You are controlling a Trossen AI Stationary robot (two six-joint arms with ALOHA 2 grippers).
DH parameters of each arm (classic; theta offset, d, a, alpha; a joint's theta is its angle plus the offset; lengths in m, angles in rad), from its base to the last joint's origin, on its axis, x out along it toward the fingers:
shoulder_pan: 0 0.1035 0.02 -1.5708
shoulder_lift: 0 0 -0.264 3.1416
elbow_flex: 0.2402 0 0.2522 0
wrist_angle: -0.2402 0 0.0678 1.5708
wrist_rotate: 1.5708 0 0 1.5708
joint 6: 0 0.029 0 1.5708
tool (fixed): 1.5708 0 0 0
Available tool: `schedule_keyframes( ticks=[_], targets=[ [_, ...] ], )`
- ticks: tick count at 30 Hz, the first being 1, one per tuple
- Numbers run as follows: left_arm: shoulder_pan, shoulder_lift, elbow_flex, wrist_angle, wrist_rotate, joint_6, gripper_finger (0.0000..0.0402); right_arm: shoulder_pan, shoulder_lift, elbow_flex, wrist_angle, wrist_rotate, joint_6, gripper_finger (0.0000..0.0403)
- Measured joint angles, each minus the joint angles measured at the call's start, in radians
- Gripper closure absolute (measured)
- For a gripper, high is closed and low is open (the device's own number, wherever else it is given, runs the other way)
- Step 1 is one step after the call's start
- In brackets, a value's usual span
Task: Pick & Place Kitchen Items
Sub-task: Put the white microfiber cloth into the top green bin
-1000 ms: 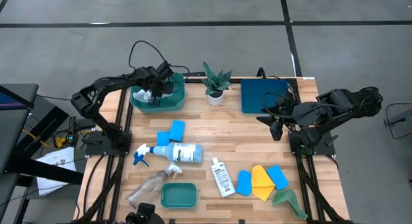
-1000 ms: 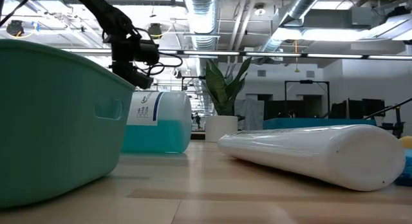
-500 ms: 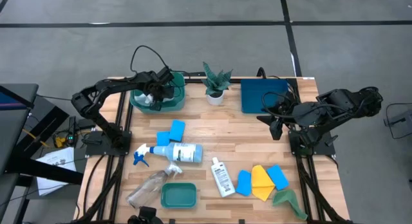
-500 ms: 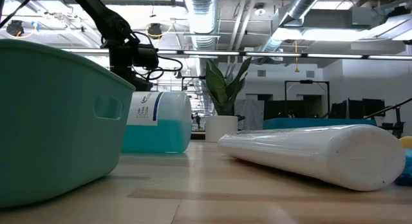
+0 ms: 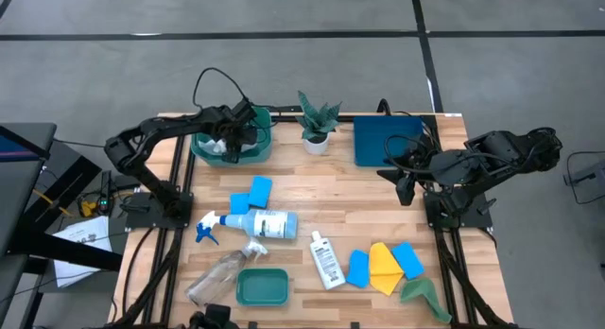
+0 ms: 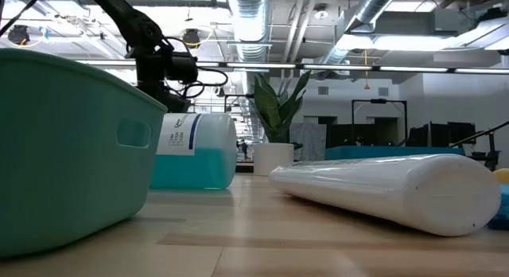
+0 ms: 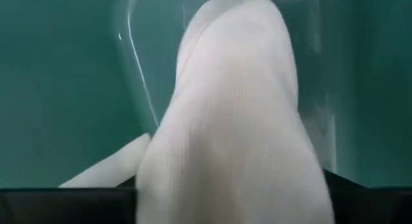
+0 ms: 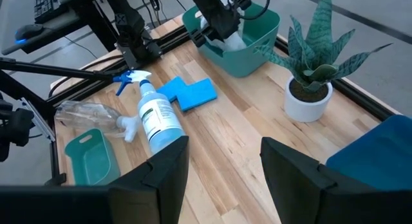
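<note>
a white cloth (image 7: 232,121) is seen bunched inside the green tub (image 5: 253,145) at the table's far left, filling most of the left wrist view against the tub's teal wall. the left gripper (image 5: 233,137) is lowered into that tub directly over the cloth; whether its jaws are closed on the cloth or parted cannot be told.

the remaining kitchen items are spread over the wooden table (image 5: 331,192). two blue sponges (image 5: 251,195) lie touching each other near the middle, with the white spray bottle with blue trigger (image 5: 253,223) lying on its side just beside them. the clear spray bottle (image 5: 223,268) lies nearer the front left, next to a smaller green tub (image 5: 262,286). the small white bottle (image 5: 326,259) lies flat at the front centre. further right, a yellow cloth (image 5: 385,267) sits between two more blue sponges (image 5: 407,259), with a green cloth (image 5: 423,293) at the front edge.

the right gripper (image 8: 222,163) is held above the table's right side near the dark blue tray (image 5: 386,140), its jaws parted and holding nothing.
</note>
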Motion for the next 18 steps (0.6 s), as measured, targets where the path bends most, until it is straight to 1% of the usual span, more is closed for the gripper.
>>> schedule_keyframes(
  ticks=[5,8,11,18],
  targets=[
    [0.000,-0.057,0.000,0.039,-0.003,0.000,0.0203,0.000,0.000,0.000,0.000,0.001,0.000,0.0218],
    [0.000,-0.104,0.000,0.037,0.032,-0.001,0.0189,0.000,0.000,0.000,0.001,0.001,0.000,0.0218],
    [0.000,-0.141,0.000,0.016,0.063,-0.016,0.0177,0.000,0.000,0.000,0.001,0.003,0.000,0.0218],
    [0.000,-0.197,0.000,0.009,0.064,-0.070,0.0158,0.000,0.000,0.000,0.001,0.004,-0.006,0.0218]
  ],
)
